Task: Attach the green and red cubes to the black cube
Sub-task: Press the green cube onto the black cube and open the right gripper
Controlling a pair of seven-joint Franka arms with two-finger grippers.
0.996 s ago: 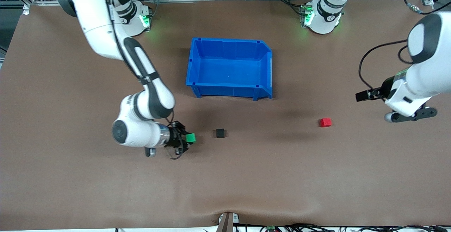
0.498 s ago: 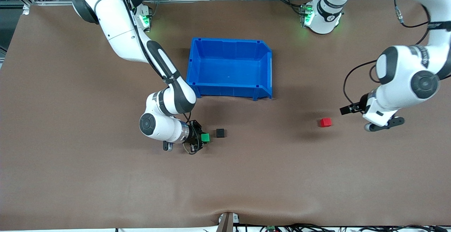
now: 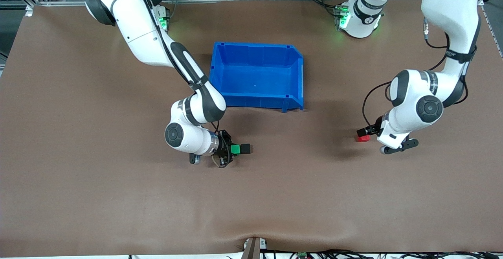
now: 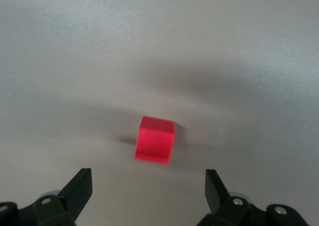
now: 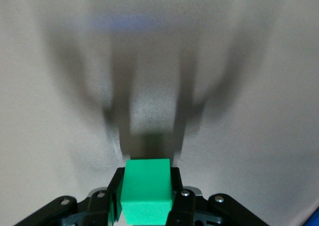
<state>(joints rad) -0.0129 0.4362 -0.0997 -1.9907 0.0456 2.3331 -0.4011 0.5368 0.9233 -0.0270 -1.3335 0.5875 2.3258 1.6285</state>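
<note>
Right pincer [image 3: 232,149] pinches green cube [image 3: 235,149], pressed against black cube [image 3: 245,148] on surface [image 3: 118,196]; left pincer [image 4: 149,191] spread wide, low beside red cube [image 4: 155,139] near left arm's end

- You see two arms [image 3: 153,35] with glossy white shells and black bands at the joints.
- You can spot green lights glowing on both round white bases [image 3: 359,17].
- Thin black cables loop loosely beside each wrist; one [image 3: 367,101] arcs along the left arm's forearm.
- A dark round cap marks the elbow joint [image 3: 429,109] on the left arm.
- You find black fingers [image 4: 77,191] with silver screws at their mounts in both wrist views.
- A small grey knob sits under each wrist.
</note>
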